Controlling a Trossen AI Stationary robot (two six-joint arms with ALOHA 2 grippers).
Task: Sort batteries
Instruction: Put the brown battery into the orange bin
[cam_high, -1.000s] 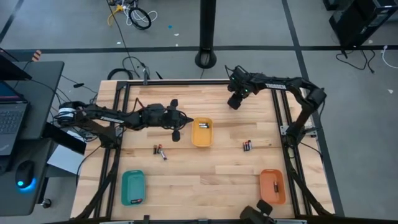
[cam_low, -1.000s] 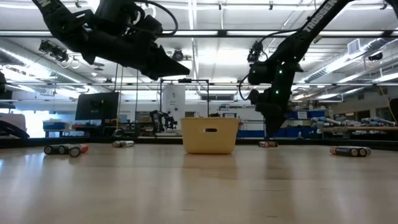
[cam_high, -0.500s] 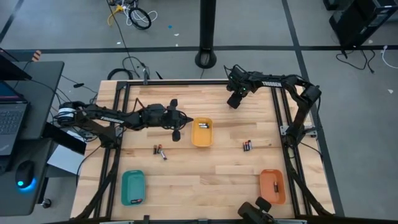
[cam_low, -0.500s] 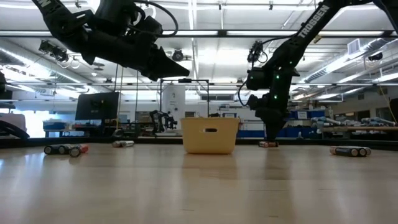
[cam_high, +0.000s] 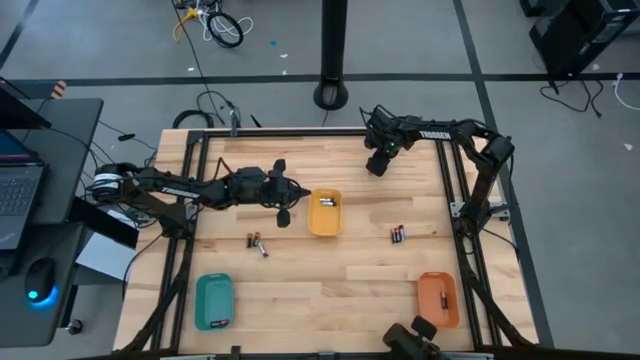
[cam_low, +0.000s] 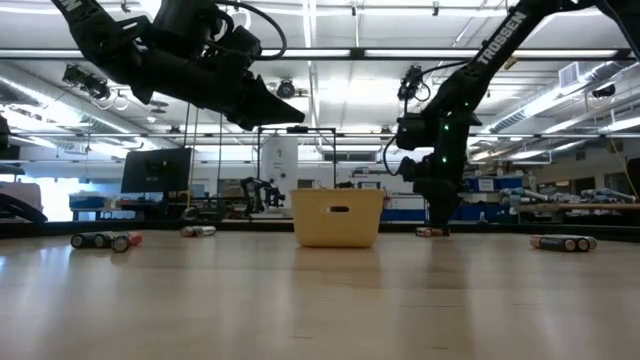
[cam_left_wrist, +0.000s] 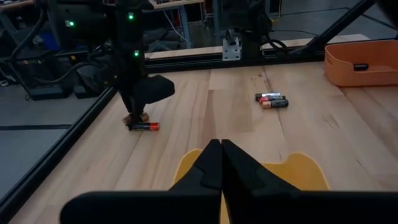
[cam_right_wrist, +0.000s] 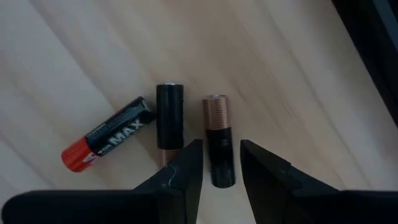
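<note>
My right gripper (cam_right_wrist: 221, 163) is open and low over three batteries near the table's far edge (cam_high: 377, 168). Its fingers stand on either side of the near end of a copper-and-black battery (cam_right_wrist: 217, 140). A black battery (cam_right_wrist: 169, 118) and a red-and-black battery (cam_right_wrist: 109, 142) lie beside it on the wood. My left gripper (cam_left_wrist: 221, 163) is shut and empty, held above the table just left of the yellow tray (cam_high: 324, 212). More batteries lie at the table's middle left (cam_high: 258, 242) and middle right (cam_high: 399, 235). My right gripper points down with one finger on each side of the copper-and-black battery's black end (cam_right_wrist: 219, 174). The battery lies flat on the table. I cannot tell whether either finger touches it.
The yellow tray holds batteries (cam_high: 328, 202). A teal tray (cam_high: 214, 300) stands at the near left and an orange tray (cam_high: 438, 298) at the near right. Black frame rails (cam_high: 447, 190) run along the table's sides and far edge, close to my right gripper.
My right gripper has gone down a little toward the batteries at the far edge. The batteries have stayed where they lay.
</note>
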